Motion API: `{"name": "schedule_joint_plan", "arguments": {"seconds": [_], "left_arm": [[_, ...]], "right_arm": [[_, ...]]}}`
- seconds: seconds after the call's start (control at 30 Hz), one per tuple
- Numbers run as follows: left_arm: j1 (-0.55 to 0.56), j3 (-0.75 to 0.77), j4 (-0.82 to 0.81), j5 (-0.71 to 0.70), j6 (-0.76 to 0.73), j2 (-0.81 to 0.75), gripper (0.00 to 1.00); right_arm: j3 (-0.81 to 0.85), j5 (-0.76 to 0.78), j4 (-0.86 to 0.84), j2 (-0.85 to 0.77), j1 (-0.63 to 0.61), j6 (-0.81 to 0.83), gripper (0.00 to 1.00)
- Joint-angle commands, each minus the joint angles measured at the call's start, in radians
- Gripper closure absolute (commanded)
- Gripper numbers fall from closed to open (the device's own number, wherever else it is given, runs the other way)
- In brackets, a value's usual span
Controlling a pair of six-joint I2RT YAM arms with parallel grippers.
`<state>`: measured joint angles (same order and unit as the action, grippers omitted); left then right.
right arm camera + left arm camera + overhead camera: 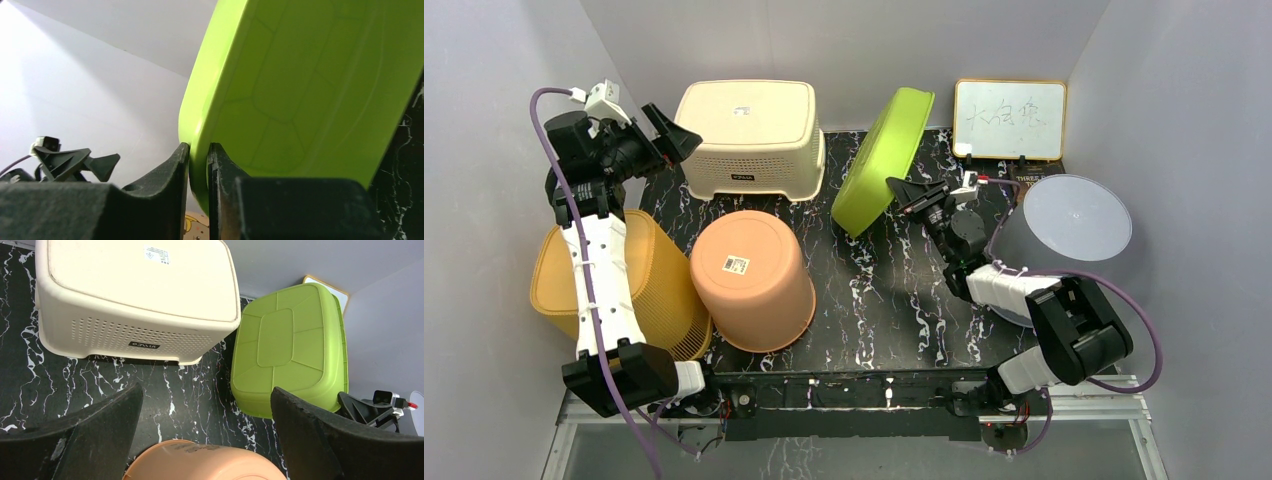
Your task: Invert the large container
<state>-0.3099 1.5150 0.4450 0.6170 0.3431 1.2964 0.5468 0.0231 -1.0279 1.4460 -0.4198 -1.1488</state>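
Observation:
The large lime-green container (pixel 882 160) stands tilted on one edge in the middle back of the black marble table, its bottom facing left. My right gripper (pixel 902 190) is shut on its rim; in the right wrist view the rim (pixel 199 150) sits pinched between the two fingers. In the left wrist view the green container (pixel 290 347) shows its ribbed underside. My left gripper (pixel 674 130) is open and empty, raised at the far left near the cream basket, well apart from the green container.
A cream perforated basket (pixel 749 135) lies upside down at the back. An orange bucket (pixel 752 280) lies upside down at front left, a yellow basket (pixel 659 285) beside it. A grey round bin (pixel 1074 220) and a whiteboard (pixel 1009 118) stand at right.

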Motion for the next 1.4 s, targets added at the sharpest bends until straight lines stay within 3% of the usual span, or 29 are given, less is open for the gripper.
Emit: {"name": "schedule_joint_plan", "arguments": {"seconds": [0.0,0.27,0.73,0.87,0.9,1.07,1.17,1.37], "left_arm": [[0.002,-0.018,-0.023,0.019,0.003,-0.032,0.02],[0.002,-0.054,-0.043,0.023,0.005,-0.039,0.02],[0.003,-0.065,-0.041,0.023,0.002,-0.042,0.02],[0.003,-0.07,-0.036,0.023,-0.003,-0.036,0.02],[0.003,-0.07,-0.034,0.019,-0.006,-0.034,0.02],[0.004,-0.064,-0.006,-0.02,-0.028,-0.021,0.02],[0.019,-0.046,0.024,-0.06,-0.044,-0.008,0.02],[0.144,0.016,0.1,-0.223,-0.089,0.041,0.02]], "right_arm": [[0.019,0.05,0.439,0.035,-0.003,0.115,0.85],[0.062,0.179,0.689,0.017,-0.028,0.184,0.81],[0.06,0.166,0.748,0.028,-0.092,0.233,0.75],[0.079,0.163,0.798,-0.02,-0.126,0.287,0.66],[0.089,0.177,0.813,-0.04,-0.141,0.322,0.6],[0.264,0.344,0.983,-0.084,-0.252,0.551,0.42],[0.42,0.387,1.045,-0.04,-0.3,0.675,0.05],[0.768,0.331,1.205,0.152,-0.312,0.854,0.02]]}}
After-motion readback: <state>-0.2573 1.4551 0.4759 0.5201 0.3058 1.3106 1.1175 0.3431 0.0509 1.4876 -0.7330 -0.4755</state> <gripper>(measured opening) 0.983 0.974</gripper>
